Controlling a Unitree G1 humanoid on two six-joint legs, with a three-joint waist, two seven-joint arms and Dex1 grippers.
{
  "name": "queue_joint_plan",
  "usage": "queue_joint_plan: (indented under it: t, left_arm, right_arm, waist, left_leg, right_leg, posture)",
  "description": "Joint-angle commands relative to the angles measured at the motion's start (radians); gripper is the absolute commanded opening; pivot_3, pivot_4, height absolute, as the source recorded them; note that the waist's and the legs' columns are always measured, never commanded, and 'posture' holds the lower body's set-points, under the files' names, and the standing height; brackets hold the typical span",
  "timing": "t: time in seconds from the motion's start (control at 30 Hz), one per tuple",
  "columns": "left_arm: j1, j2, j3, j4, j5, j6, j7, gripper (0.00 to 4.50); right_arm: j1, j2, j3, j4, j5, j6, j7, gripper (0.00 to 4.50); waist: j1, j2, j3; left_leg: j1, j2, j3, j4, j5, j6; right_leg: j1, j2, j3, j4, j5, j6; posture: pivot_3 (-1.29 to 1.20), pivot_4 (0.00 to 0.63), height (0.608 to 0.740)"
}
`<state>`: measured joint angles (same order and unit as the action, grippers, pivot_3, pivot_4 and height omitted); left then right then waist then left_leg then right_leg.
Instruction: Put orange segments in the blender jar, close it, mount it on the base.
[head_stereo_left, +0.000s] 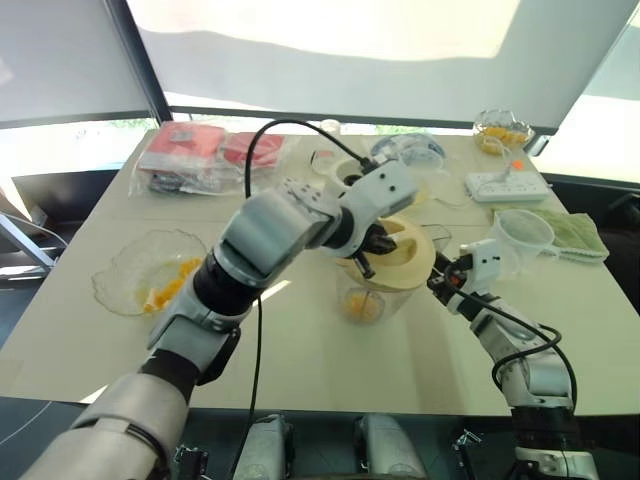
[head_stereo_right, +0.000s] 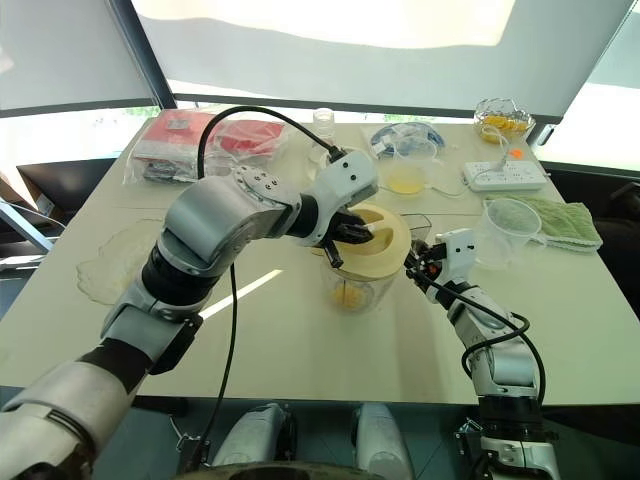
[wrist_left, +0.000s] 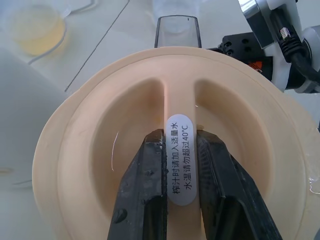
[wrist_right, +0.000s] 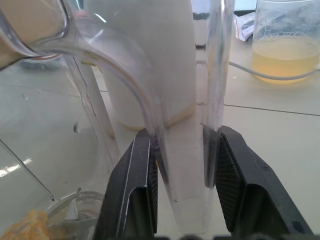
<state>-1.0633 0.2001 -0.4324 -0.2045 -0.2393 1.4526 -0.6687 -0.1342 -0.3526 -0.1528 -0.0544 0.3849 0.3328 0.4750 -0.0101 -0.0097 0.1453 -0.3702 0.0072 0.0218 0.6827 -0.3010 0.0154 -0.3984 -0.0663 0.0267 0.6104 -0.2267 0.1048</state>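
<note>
Jar (head_stereo_right: 360, 285) upright at mid-worktop (head_stereo_right: 300, 340), clear, with orange segments (head_stereo_right: 348, 296) low inside by the blade. Cream lid (wrist_left: 165, 150) seated on jar mouth, tilted slightly toward the near side. Left gripper (wrist_left: 180, 165) down on the lid from above, jaws narrow, pinched on the lid's raised centre rib, which carries a white label with printed characters. Right gripper (wrist_right: 182, 165) level at the jar's right side, jaws clamped on the clear handle (wrist_right: 185, 125), one finger on each side of it. Base (wrist_right: 150, 55) just beyond the jar on the far side, white, standing on the worktop, apart from the jar's bottom.

Glass bowl (head_stereo_left: 150, 270) at left of worktop, more segments (head_stereo_left: 165, 290) in it. Cup (head_stereo_right: 405, 170) of pale yellow liquid far of centre. Empty clear measuring cup (head_stereo_right: 505, 232) right of the jar, beside a green cloth (head_stereo_right: 560, 222). White power strip (head_stereo_right: 505, 178) far right; small glass dish (head_stereo_right: 503, 118) with yellow-orange pieces behind it. Red packets (head_stereo_right: 205, 140) in clear bags at far left. Black cable (head_stereo_right: 240, 120) looping over the left arm.
</note>
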Motion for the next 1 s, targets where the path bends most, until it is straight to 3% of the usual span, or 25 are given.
queue_joint_plan:
  t: [0.03,0.27,0.4,0.5,0.67,0.8,1.0]
  left_arm:
    - [0.084,0.071,-0.122,0.095,0.042,0.036,0.079,0.26]
    - [-0.02,0.105,-0.073,0.022,-0.024,-0.038,0.019,3.64]
    - [-0.117,0.092,0.055,0.002,-0.084,-0.119,-0.027,3.64]
    - [-0.159,0.103,0.152,-0.013,-0.122,-0.237,-0.066,3.64]
    - [-0.176,0.069,0.323,0.081,-0.096,-0.495,0.027,3.64]
    - [-0.114,0.084,0.399,0.17,-0.075,-0.62,0.082,3.64]
    - [0.212,0.278,0.423,0.042,-0.133,-0.694,-0.086,3.64]
  right_arm:
    - [-0.019,0.005,-0.038,-0.061,0.049,-0.03,0.024,1.04]
    - [-0.016,0.005,-0.039,-0.055,0.045,-0.036,0.031,1.04]
    - [-0.007,0.005,-0.044,-0.059,0.045,-0.037,0.032,1.04]
    - [-0.003,0.003,-0.043,-0.064,0.043,-0.033,0.033,1.04]
    - [-0.006,-0.016,-0.051,-0.091,0.044,-0.009,0.029,1.04]
    - [-0.023,-0.042,-0.061,-0.162,0.029,0.052,-0.027,1.04]
    - [-0.092,-0.112,-0.173,-0.346,0.097,0.311,-0.186,1.04]
  waist:
    - [-0.001,0.0,0.0]
    - [-0.007,-0.001,0.003]
    - [-0.006,0.001,0.016]
    - [-0.007,0.003,0.02]
    - [-0.002,0.004,0.022]
    - [-0.002,0.005,0.024]
    - [-0.006,0.006,0.03]
  left_leg:
    - [0.0,0.0,0.0,0.0,0.0,0.0]
    - [-0.004,0.001,0.0,-0.002,0.0,0.0]
    - [-0.007,0.002,0.001,-0.003,0.0,0.0]
    - [-0.023,0.001,0.002,-0.002,0.001,0.0]
    - [-0.028,0.001,0.002,-0.004,0.001,-0.001]
    - [-0.028,0.0,0.003,-0.004,0.001,-0.001]
    - [-0.027,0.001,0.004,-0.003,0.002,-0.002]
  right_leg:
    - [0.0,0.0,0.0,0.0,0.0,0.0]
    - [-0.006,0.001,0.0,0.0,0.0,-0.001]
    - [-0.01,0.002,0.0,0.001,0.001,-0.001]
    - [-0.028,0.003,0.001,0.005,0.002,-0.001]
    - [-0.032,0.004,0.0,0.005,0.003,0.003]
    - [-0.032,0.003,0.0,0.004,0.003,0.003]
    - [-0.033,0.004,0.001,0.006,0.003,0.003]
  posture:
    - [0.0,0.15,0.74]
    - [0.0,0.15,0.74]
    - [0.0,0.15,0.74]
    - [0.0,0.15,0.74]
    - [0.0,0.15,0.74]
    - [0.0,0.15,0.74]
    - [0.0,0.15,0.74]
